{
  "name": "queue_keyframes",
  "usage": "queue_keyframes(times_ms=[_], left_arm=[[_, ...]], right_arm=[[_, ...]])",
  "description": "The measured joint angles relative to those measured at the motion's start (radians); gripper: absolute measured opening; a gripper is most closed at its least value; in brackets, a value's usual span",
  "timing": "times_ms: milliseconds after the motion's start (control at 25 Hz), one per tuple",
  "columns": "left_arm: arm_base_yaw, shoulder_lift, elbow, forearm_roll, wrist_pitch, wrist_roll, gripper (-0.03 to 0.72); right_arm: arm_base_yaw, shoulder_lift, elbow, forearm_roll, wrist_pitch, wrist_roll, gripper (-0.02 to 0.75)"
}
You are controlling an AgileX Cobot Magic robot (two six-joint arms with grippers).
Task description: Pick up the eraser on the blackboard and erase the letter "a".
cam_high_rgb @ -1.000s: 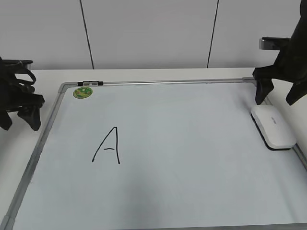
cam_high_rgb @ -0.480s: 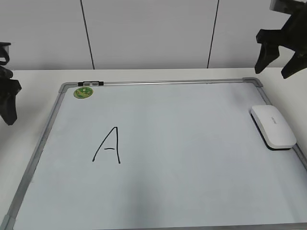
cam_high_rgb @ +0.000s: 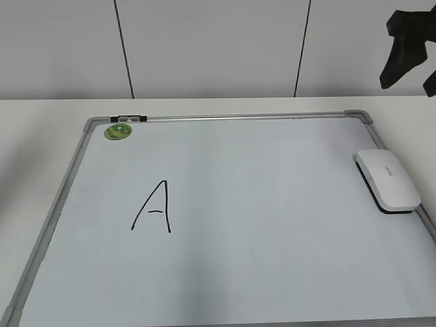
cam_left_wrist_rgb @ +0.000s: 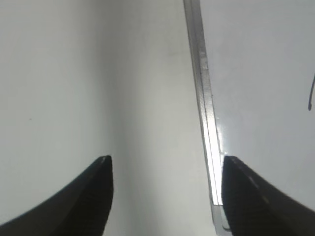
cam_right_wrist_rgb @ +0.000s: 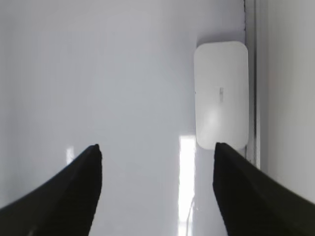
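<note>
The white eraser (cam_high_rgb: 388, 180) lies flat at the right edge of the whiteboard (cam_high_rgb: 238, 117), next to its grey frame. It also shows in the right wrist view (cam_right_wrist_rgb: 221, 108). No small lowercase "a" shows; the only writing is a tall pointed capital "A" (cam_high_rgb: 155, 208) on the board's left half. My right gripper (cam_high_rgb: 409, 75) hangs high above the board's far right corner, open and empty (cam_right_wrist_rgb: 157, 146), well above the eraser. My left gripper (cam_left_wrist_rgb: 166, 160) is open and empty over the board's left frame (cam_left_wrist_rgb: 202, 83); it is out of the exterior view.
A round green magnet (cam_high_rgb: 117, 131) sits at the board's far left corner. The board lies on a white table (cam_high_rgb: 41, 129) with a pale wall behind. A black marker stroke (cam_left_wrist_rgb: 311, 93) shows at the right edge of the left wrist view.
Both arms have risen. The left gripper has left the exterior view. The right gripper has moved up and to the right, away from the eraser. The eraser and board have not moved.
</note>
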Motion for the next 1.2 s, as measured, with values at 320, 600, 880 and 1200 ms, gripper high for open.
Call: queue_keyframes(times_ms=[320, 600, 880, 1200], left_arm=[[0.0, -0.325, 0.314, -0.023, -0.093, -0.017, 0.494], [-0.074, -0.651, 0.538, -0.021, -0.135, -0.029, 0.483], [-0.118, -0.895, 0.737, -0.018, -0.117, -0.029, 0.475], [-0.153, -1.178, 0.826, 0.027, -0.096, -0.03, 0.47]], right_arm=[[0.1, -0.352, 0.363, -0.105, -0.048, -0.006, 0.522], [0.101, -0.665, 0.642, -0.119, -0.124, -0.006, 0.522], [0.101, -0.932, 0.857, -0.108, -0.125, -0.008, 0.522], [0.101, -1.208, 0.993, -0.111, -0.099, -0.008, 0.521]])
